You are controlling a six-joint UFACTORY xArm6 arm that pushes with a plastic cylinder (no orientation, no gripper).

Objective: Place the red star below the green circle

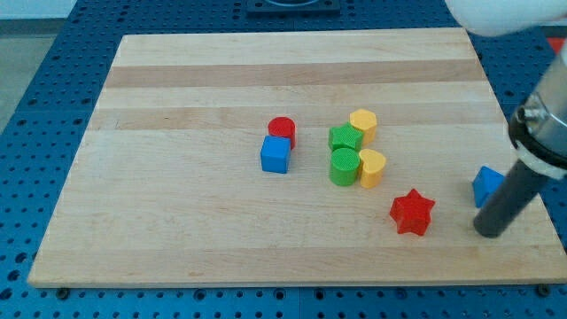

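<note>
My tip on the desk, near the view's right edge. No hand on this arm, only the rod; nothing gripped. Blue block just above the tip, partly hidden by the rod. Red star left of the tip, apart from it. Green circle up-left of the star, yellow block touching its right. Green star-like block and yellow block above. Red cylinder and blue cube further left.
</note>
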